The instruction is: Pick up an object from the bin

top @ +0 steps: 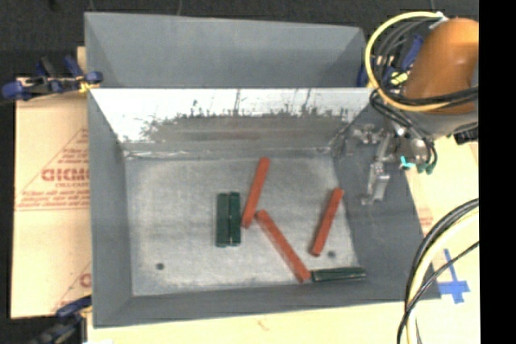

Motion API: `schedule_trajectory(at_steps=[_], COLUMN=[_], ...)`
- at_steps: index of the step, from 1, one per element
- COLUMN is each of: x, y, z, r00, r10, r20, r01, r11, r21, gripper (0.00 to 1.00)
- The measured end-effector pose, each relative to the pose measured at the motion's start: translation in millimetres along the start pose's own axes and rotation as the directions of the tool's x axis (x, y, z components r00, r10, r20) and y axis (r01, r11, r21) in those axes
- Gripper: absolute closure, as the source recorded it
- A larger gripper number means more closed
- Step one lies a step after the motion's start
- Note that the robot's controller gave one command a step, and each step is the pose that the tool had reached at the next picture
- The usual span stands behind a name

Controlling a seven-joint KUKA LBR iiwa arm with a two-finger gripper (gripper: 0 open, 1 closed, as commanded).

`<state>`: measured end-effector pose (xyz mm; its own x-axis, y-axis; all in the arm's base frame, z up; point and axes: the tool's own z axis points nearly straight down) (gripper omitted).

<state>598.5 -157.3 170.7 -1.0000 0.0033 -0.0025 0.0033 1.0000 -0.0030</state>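
Status: pick not done, and as far as I can see no grasp has been made. The hand (376, 183) hangs over the right sloped wall of the bin (226, 60), with nothing visible in it. I can't tell from this angle whether it is spread or pressed together. All the candidates lie flat on the bin floor. The right red stick (326, 221) is nearest, its upper end just beside the hand, on the floor side. The middle red stick (256, 191) and lower red stick (280, 246) meet end to end near the centre. A green block (228, 219) lies just left of them. A dark green bar (339, 275) lies at the front right, touching the lower stick's far end. Left to do, my read: centre over one item, descend, close, lift clear. The right stick looks like the easiest one to go for, since it lies apart from the others.
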Motion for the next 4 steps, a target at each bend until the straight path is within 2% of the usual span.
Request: schedule_trajectory(at_steps=[1, 2, 3, 4], x=[26.5, 70.6, 70.0, 42.3], y=[41.5, 37.9, 38.4, 2.9], z=[86.0, 99.3, 99.0, 49.6], r00=[0.917, 0.752, 0.75, 0.353], r10=[-0.4, -0.659, -0.662, -0.935], r20=[-0.001, 0.002, 0.003, 0.002], r01=[0.4, 0.659, 0.662, 0.935], r11=[0.917, 0.752, 0.75, 0.353], r21=[-0.003, 0.002, 0.003, 0.002], gripper=[0.0, 0.0, 1.0, 1.0])
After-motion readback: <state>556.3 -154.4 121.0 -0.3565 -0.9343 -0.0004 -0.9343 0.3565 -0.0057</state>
